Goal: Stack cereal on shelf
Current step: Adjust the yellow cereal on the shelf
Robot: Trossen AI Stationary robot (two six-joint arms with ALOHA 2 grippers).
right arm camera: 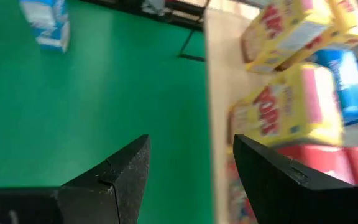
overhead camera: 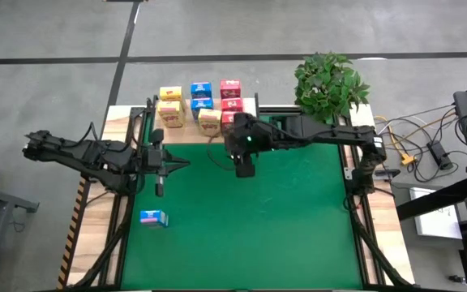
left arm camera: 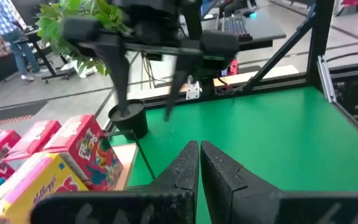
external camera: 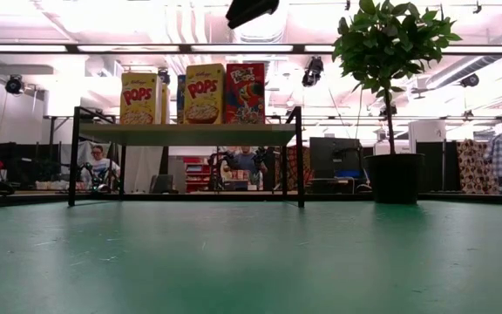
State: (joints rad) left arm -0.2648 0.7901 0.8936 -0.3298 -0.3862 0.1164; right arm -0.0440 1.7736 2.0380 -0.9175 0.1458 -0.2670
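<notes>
Open workshop floor, grey concrete around the desk [overhead camera: 96, 212]; a green mat [overhead camera: 282, 219] covers most of its top. At the far edge stands the light wooden shelf board with thin black corner posts [external camera: 190, 133], carrying eight small cardboard cereal boxes [overhead camera: 200, 104]: yellow, blue and pink-red, packed close. One more small blue cereal box [overhead camera: 153, 217] lies alone on the mat near the left side, well apart from the shelf.

Right tool [overhead camera: 245, 166]: hovers over the mat just in front of the shelf, fingers about half open, empty. Left tool [overhead camera: 160, 168]: over the mat's left part, fingers closed together, nothing between them.

Risks, as judged:
- The right tool sits close to the front boxes; a sweep toward the shelf could knock a box over or push the row off the back.
- Boxes stand tightly, so adding the ninth leaves little room; it could topple a neighbour.
- The lone box is light; an off-centre pinch may skid it.

Surroundings: a potted green leafy plant [overhead camera: 329, 81] beside the shelf's right end; the shelf posts crowd the approach.
</notes>
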